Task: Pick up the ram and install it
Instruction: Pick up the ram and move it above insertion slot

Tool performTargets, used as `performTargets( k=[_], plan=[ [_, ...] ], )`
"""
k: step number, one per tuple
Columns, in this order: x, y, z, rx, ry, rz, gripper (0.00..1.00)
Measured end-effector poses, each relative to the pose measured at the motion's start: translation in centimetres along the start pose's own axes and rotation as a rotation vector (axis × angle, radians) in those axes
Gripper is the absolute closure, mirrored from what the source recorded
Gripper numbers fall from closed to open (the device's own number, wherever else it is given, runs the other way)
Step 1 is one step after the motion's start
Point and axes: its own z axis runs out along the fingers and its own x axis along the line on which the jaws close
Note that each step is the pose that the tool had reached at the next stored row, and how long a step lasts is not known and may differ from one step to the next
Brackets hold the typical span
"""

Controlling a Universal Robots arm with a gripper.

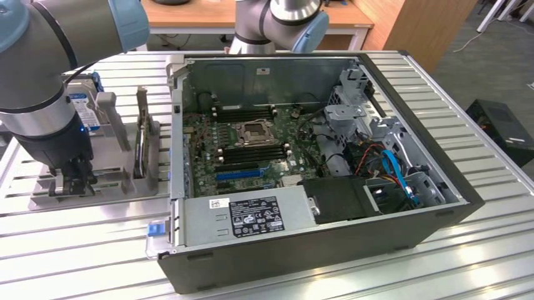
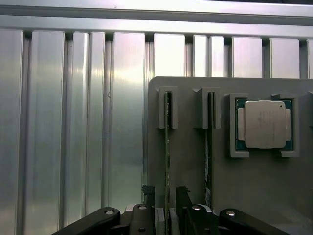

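Note:
The ram [image 2: 167, 142] is a thin green stick standing on edge in a slot of the grey holder [image 2: 190, 161]. A second ram stick [image 2: 209, 147] stands in the neighbouring slot. My gripper [image 2: 166, 200] is open, with one finger [image 2: 148, 195] on each side of the first stick and a gap showing at both sides. In the exterior view my gripper [image 1: 74, 181] is lowered onto the near end of the grey holder [image 1: 109, 187], at the exterior view's left of the open computer case [image 1: 334, 206]. The motherboard [image 1: 250, 144] lies inside with black memory slots [image 1: 250, 152] beside the CPU socket [image 1: 252, 131].
A square silver CPU chip [image 2: 264, 124] sits in a pocket of the holder beside the sticks. A hard drive [image 1: 87, 109] and a dark flat part [image 1: 144, 137] stand upright in the holder behind my arm. The ribbed metal table [image 1: 75, 250] surrounds everything. A second arm [image 1: 279, 25] stands behind the case.

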Motion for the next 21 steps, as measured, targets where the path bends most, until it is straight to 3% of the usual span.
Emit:
performTargets(
  k=[16, 18, 19, 21],
  plan=[
    [-0.13, 0.00, 0.01, 0.0001, 0.0000, 0.000, 0.69],
    [-0.13, 0.00, 0.01, 0.0001, 0.0000, 0.000, 0.70],
    [-0.13, 0.00, 0.01, 0.0001, 0.0000, 0.000, 0.77],
    [-0.13, 0.00, 0.01, 0.0001, 0.0000, 0.000, 0.77]
  ],
)
